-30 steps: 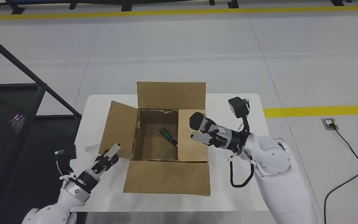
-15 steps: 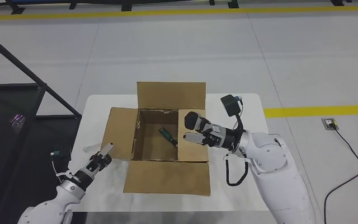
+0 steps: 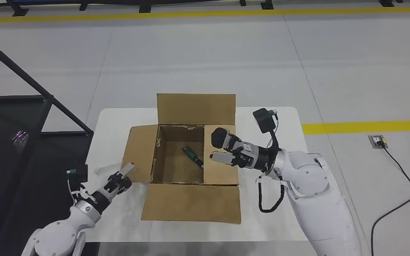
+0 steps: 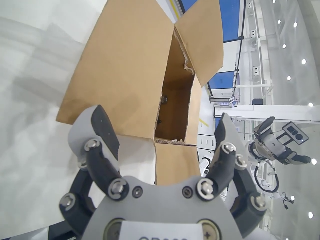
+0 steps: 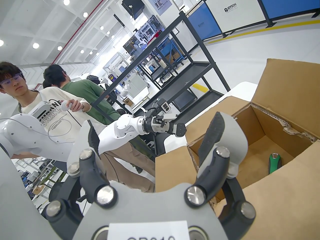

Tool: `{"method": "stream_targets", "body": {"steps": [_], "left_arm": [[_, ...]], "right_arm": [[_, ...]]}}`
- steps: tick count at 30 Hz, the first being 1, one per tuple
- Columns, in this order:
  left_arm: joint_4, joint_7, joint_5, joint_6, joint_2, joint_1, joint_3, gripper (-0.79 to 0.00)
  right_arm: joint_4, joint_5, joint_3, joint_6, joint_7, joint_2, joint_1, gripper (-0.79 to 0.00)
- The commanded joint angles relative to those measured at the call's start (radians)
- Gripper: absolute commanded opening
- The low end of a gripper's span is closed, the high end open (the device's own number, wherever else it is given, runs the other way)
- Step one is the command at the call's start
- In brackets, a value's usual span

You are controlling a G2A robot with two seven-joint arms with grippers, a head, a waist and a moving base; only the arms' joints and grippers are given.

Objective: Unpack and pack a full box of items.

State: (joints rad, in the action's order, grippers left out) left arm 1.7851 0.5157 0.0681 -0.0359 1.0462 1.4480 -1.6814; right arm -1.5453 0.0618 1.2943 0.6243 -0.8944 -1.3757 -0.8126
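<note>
- While the box (image 3: 179,168) sits open in the middle of the white surface (image 3: 282,121), all four flaps are undone. The far flap (image 3: 196,109) tips away from the robot and the near flap (image 3: 191,203) lies out toward it.
- The left flap (image 3: 138,157) spreads outward over the surface. The right flap (image 3: 221,174) tilts in over the opening and hides that side of the box floor from the top view.
- The green item (image 3: 191,154) is small with a dark end. It lies flat on the box floor, on the side of the right flap, about midway between the far and near walls. The right wrist view shows a pale metal bit at its end.
- The left end effector (image 3: 125,171) hovers above the surface just beside the outer edge of the left flap, by that flap's near corner, pointing at the box. Its fingers (image 4: 105,128) are spread wide with nothing between them. The left wrist view shows one of them up against the cardboard.
- The right end effector (image 3: 216,147) is at the top edge of the right flap, aimed across the opening. Its jaws are wide apart and hold nothing. One pad (image 5: 212,138) hangs in front of the box opening. Cannot tell whether it touches the flap.
- The two end effectors are well apart, with the box between them.
</note>
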Motion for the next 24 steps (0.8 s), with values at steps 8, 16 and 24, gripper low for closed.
{"method": "stream_targets", "body": {"steps": [8,16,24], "left_arm": [[-0.020,-0.005,-0.012,-0.018,0.001,-0.014,0.015,0.000],[-0.021,-0.002,0.004,-0.033,0.002,-0.020,0.016,0.000],[0.101,-0.001,0.038,-0.013,0.000,0.029,-0.045,0.000]], "right_arm": [[0.000,0.000,0.000,0.000,0.000,0.000,0.000,0.000],[0.000,0.000,0.000,0.000,0.000,0.000,0.000,0.000],[0.000,0.000,0.000,0.000,0.000,0.000,0.000,0.000]]}}
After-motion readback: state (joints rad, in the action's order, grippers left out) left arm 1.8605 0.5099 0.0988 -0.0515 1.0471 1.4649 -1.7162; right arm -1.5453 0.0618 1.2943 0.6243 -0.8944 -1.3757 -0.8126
